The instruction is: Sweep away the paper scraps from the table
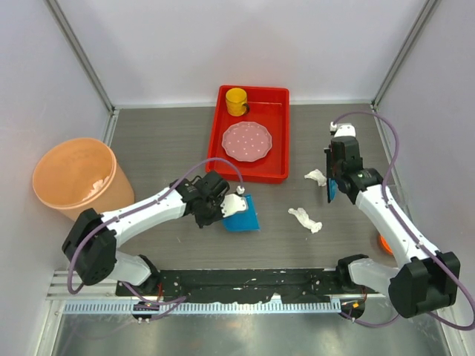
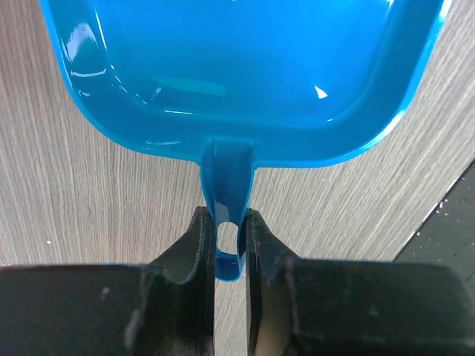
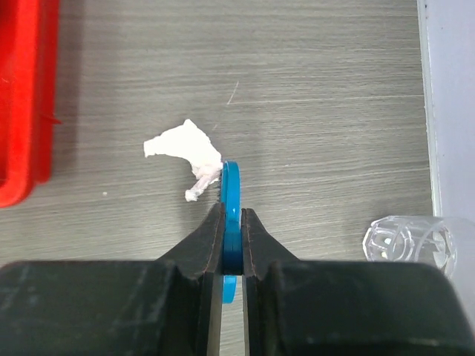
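Paper scraps lie on the right half of the desk. One touches the left face of the thin blue tool pinched in our right gripper. Another sits between that and the blue dustpan, its handle pinched by our left gripper. We judge the sweep runs leftward.
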